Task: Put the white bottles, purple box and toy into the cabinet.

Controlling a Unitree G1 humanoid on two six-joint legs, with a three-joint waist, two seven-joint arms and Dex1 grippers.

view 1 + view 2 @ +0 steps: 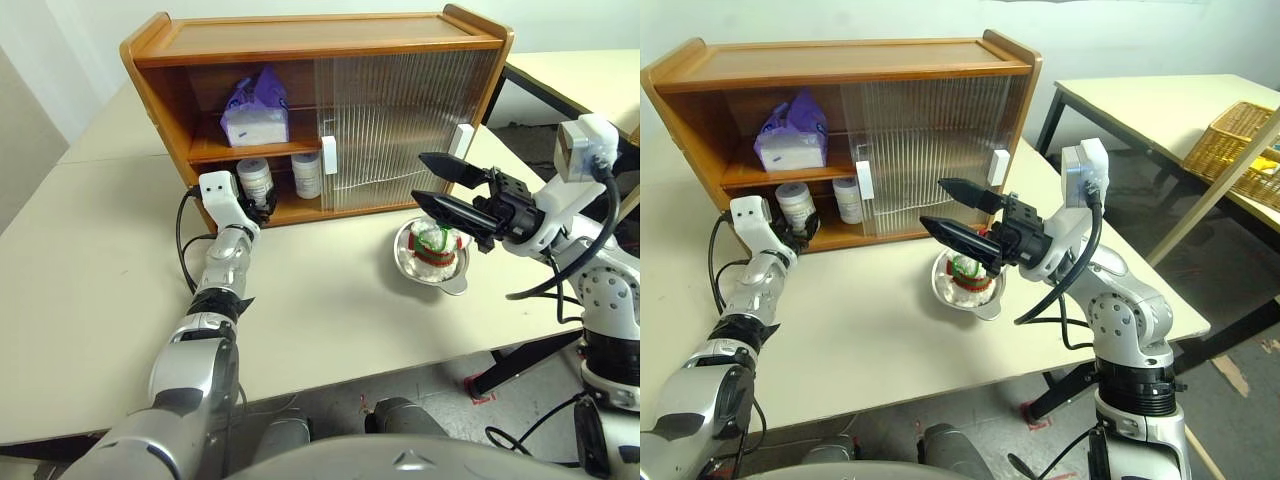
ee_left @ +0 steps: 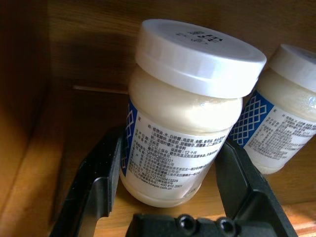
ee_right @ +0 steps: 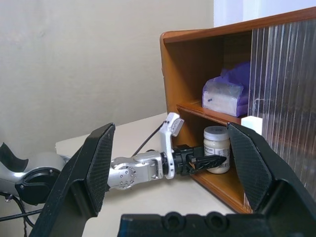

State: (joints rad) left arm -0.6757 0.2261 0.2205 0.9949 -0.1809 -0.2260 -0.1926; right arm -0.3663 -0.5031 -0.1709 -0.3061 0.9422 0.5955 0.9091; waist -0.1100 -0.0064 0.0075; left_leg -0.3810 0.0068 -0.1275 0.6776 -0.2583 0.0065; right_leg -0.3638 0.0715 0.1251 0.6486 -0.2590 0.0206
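— On the lower shelf of the cabinet [image 1: 300, 40], pinching the near white bottle [image 2: 187, 123] from both sides with the left gripper [image 1: 262, 203], just beside the far white bottle [image 2: 286, 113]. Possibly risking a knock between the two by pushing deeper or letting go carelessly.

— Holding the right gripper [image 1: 418, 178] spread and empty above the metal bowl [image 1: 405, 262], with the toy [image 1: 432, 243] lying inside, half covered by those fingers.

— Noting the purple box [image 1: 255, 110] on the upper shelf. Making out the near bottle's base resting on the wood.

— Not seeing much behind the ribbed door [image 1: 400, 120].
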